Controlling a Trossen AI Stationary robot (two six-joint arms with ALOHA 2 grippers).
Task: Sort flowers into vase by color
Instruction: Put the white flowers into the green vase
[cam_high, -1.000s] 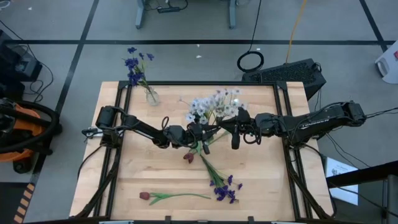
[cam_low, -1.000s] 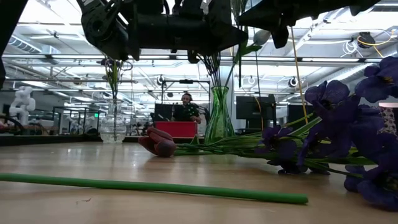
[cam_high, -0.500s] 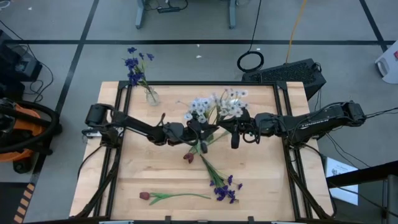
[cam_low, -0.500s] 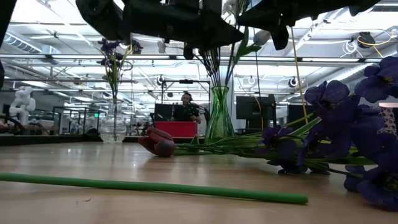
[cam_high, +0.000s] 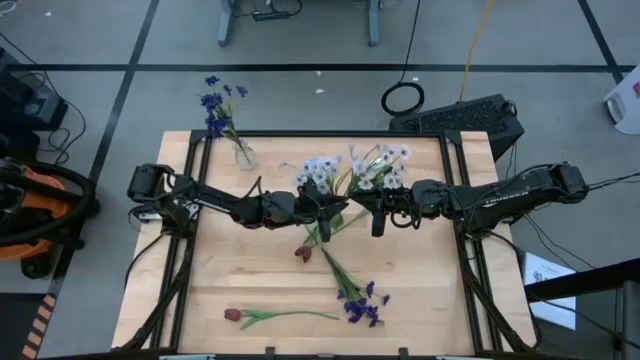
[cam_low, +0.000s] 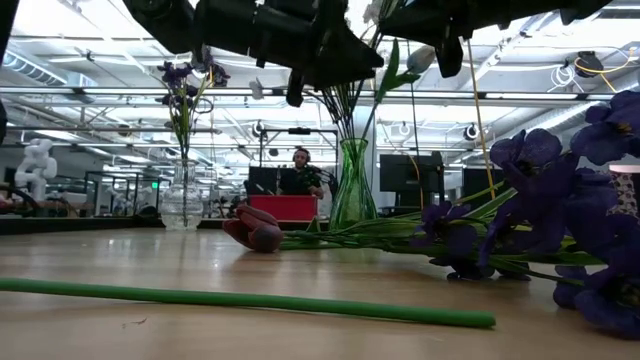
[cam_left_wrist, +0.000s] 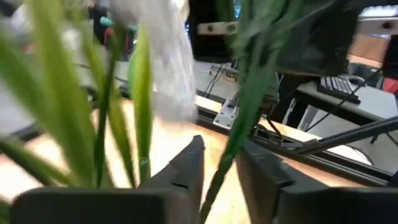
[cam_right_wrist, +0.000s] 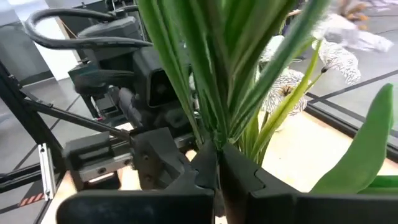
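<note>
A bunch of white flowers (cam_high: 352, 170) on long green stems stands in a green glass vase (cam_low: 352, 185), just above the middle of the high frame; its pale heads fan out toward the top of the tabletop (cam_high: 240, 270). In the upper left of that frame a clear glass vase (cam_high: 243, 154) holds purple-blue flowers (cam_high: 215, 103). Just below centre a dark red tulip (cam_high: 304, 252) lies on the wood, touching the stems of a purple-blue spray (cam_high: 358, 302) that reaches toward the lower right. Another dark red tulip (cam_high: 236, 315) lies along the bottom edge with its stem pointing right.

The left hand (cam_high: 322, 212) reaches in level from the left, its fingers (cam_left_wrist: 186, 171) slightly apart with one green stem running between them; the fingers do not press on it. The right hand (cam_high: 362, 207) comes in level from the right and meets the same bunch, its fingers (cam_right_wrist: 205, 165) clamped together on the gathered green stems just under the leaves. Both hands hang above the tabletop, near the green vase.
</note>
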